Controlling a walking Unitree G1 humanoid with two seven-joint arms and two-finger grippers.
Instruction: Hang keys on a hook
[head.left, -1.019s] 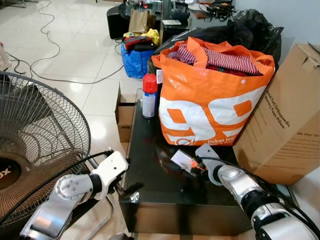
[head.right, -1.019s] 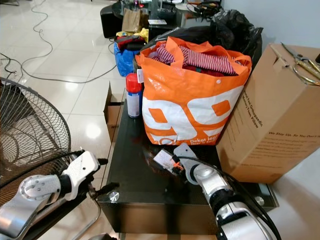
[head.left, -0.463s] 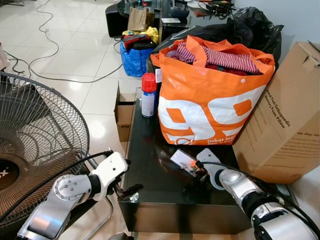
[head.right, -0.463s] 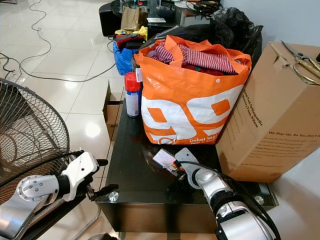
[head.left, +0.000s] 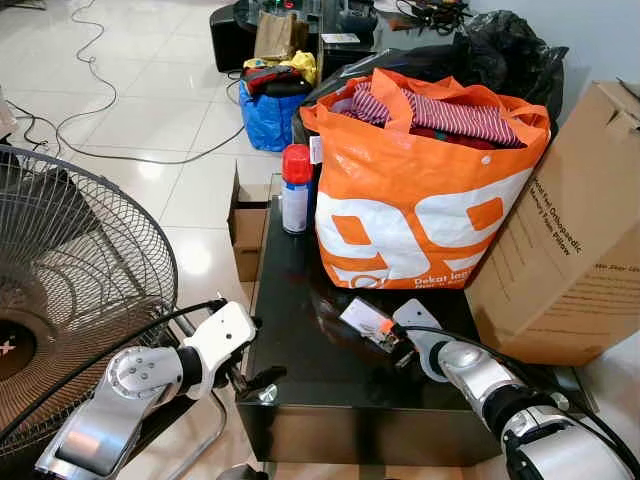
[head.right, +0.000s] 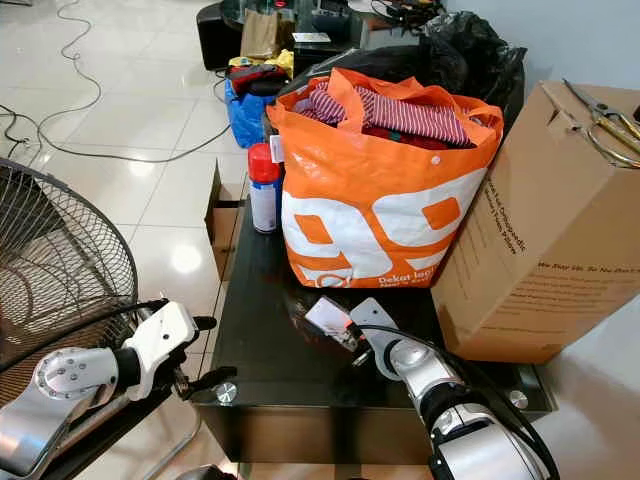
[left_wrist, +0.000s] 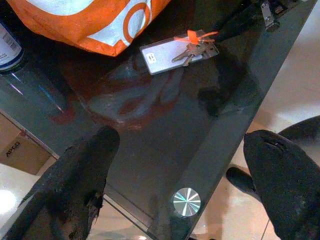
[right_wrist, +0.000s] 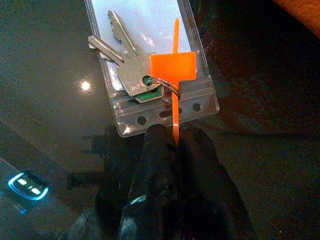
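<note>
A small bunch of silver keys (right_wrist: 127, 75) with an orange tag (right_wrist: 172, 67) lies on a clear plastic card sleeve (right_wrist: 150, 30) on the black glass table (head.left: 300, 330), just in front of the orange bag. My right gripper (right_wrist: 172, 145) rests low on the table, shut on the thin orange tie that runs from the key ring. In the left eye view the keys (head.left: 384, 330) lie at the tips of the right gripper (head.left: 402, 346). My left gripper (left_wrist: 185, 165) hovers open over the table's near left corner, its fingers (left_wrist: 85, 170) wide apart and holding nothing.
An orange bag (head.left: 420, 200) stuffed with clothes stands behind the keys. A red-capped spray can (head.left: 297, 190) stands to its left and a large cardboard box (head.left: 570, 250) to the right. A floor fan (head.left: 70, 280) stands close on the left. Cables cross the tiled floor.
The right wrist has sunk slightly toward the table at the keys. Keys and sleeve lie where they were. The left arm has barely moved.
</note>
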